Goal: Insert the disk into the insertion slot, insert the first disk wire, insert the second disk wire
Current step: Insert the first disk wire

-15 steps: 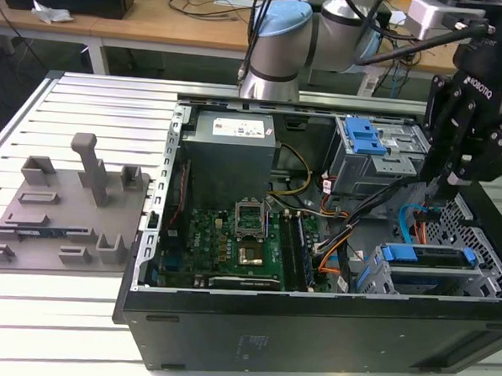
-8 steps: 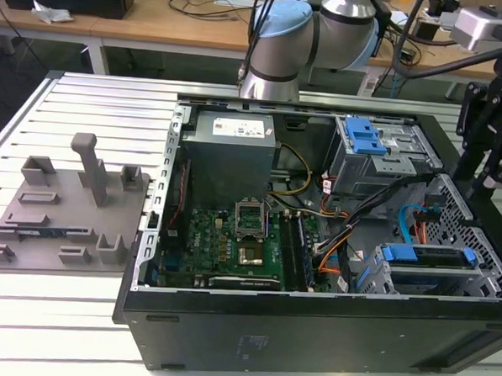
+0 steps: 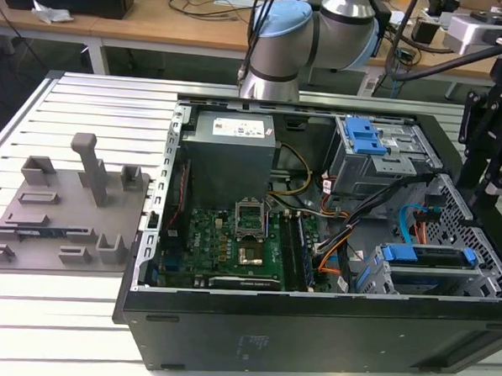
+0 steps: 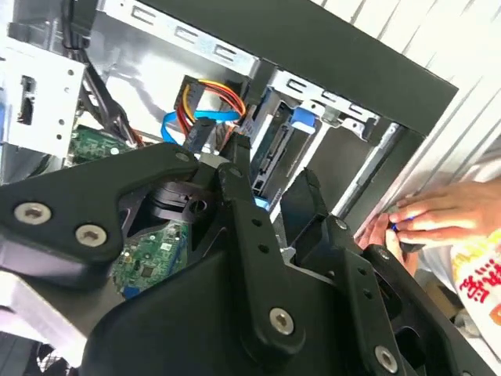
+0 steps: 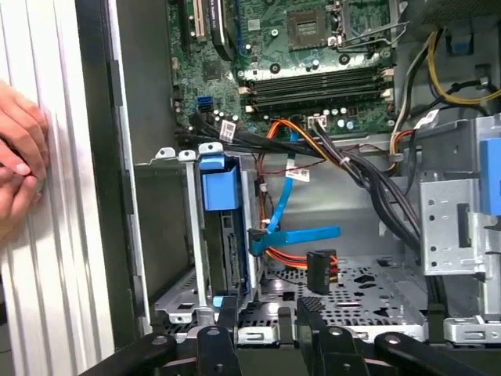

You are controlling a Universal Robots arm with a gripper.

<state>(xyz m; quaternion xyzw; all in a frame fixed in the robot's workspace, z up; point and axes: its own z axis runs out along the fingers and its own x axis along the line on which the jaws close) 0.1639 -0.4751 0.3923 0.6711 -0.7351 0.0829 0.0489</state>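
Jaws of your gripper (image 5: 268, 305) stand apart; at the exterior view's lower right the disk (image 3: 428, 255) sits half hidden in the insertion slot (image 3: 486, 280).

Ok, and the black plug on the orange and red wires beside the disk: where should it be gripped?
Probably grip the black plug by its rigid body, across its flat sides, not the limp wires. It stands free beside the perforated end wall, clear of the disk, so coming from the case's open side, where the gripper hangs, looks easiest.
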